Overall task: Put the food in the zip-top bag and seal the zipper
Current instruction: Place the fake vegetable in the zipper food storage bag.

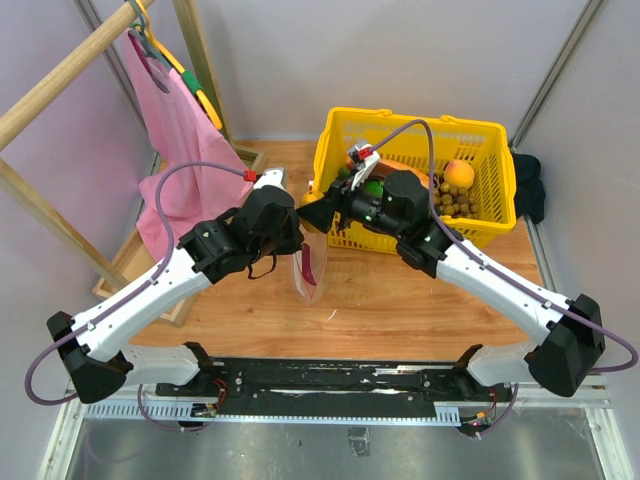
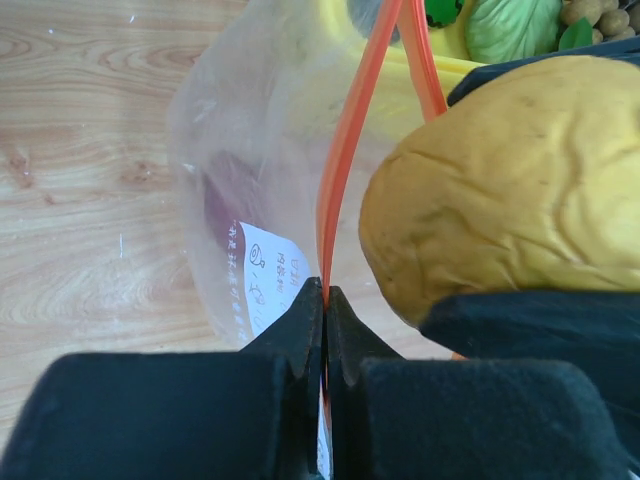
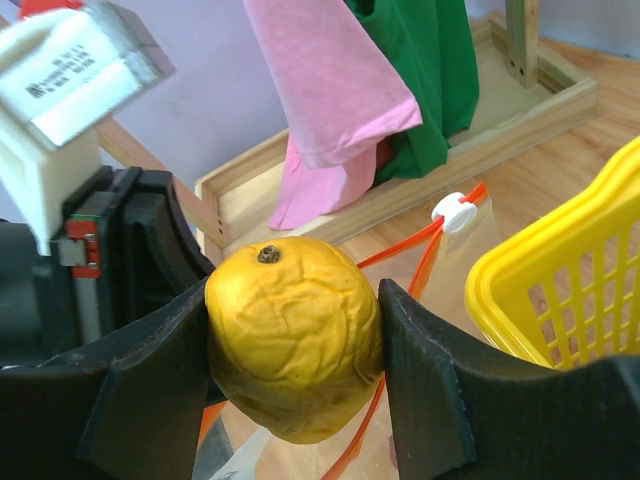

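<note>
The clear zip-top bag (image 1: 309, 274) hangs above the table between the arms, mouth up. A purplish-red piece (image 2: 216, 203) lies inside it. My left gripper (image 2: 325, 292) is shut on the bag's red-orange zipper strip (image 2: 345, 150) and holds the mouth up; it also shows in the top view (image 1: 295, 233). My right gripper (image 3: 295, 305) is shut on a wrinkled yellow-orange fruit (image 3: 290, 335), right beside the open mouth and above it. The white slider (image 3: 457, 211) sits at the zipper's far end. A peach-like fruit (image 1: 459, 173) and tan-brown balls (image 1: 452, 198) lie in the basket.
The yellow mesh basket (image 1: 483, 135) stands at the back right, close behind the bag, with green vegetables (image 2: 510, 25) in it. A wooden rack with pink cloth (image 1: 178, 125) and green cloth (image 3: 430, 70) stands at the back left, its wooden base tray (image 3: 500, 130) near the bag.
</note>
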Robot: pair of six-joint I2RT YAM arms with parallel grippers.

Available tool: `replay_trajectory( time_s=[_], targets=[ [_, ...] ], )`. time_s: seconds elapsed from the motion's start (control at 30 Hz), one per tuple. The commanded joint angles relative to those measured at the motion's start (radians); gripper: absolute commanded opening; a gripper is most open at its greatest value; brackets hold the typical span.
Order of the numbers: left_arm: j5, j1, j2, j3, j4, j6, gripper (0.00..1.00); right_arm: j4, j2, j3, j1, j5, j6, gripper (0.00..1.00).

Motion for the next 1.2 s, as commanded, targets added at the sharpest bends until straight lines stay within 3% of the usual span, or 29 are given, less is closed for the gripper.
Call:
replay_trajectory(
  time_s=[0.0, 0.2, 0.47, 0.63, 0.8, 1.17],
  targets=[
    [-0.01, 0.006, -0.023, -0.007, 0.03, -0.007, 0.0, 0.035, 0.01, -0.02, 0.019, 0.036, -0.018, 0.17],
    [-0.028, 0.006, -0.044, -0.017, 0.034, -0.013, 0.0, 0.036, 0.035, -0.03, 0.019, 0.041, -0.024, 0.27],
    [-0.014, 0.006, -0.045, -0.029, 0.044, -0.016, 0.0, 0.047, 0.029, -0.039, 0.018, 0.045, -0.027, 0.62],
    [-0.009, 0.006, -0.044, -0.033, 0.048, -0.016, 0.0, 0.047, 0.029, -0.04, 0.019, 0.041, -0.026, 0.78],
    [-0.009, 0.006, -0.048, -0.04, 0.048, -0.018, 0.0, 0.046, 0.02, -0.04, 0.018, 0.044, -0.027, 0.84],
    [-0.029, 0.006, -0.06, -0.043, 0.029, -0.021, 0.0, -0.055, -0.002, 0.024, 0.019, 0.03, -0.121, 0.86]
  ],
)
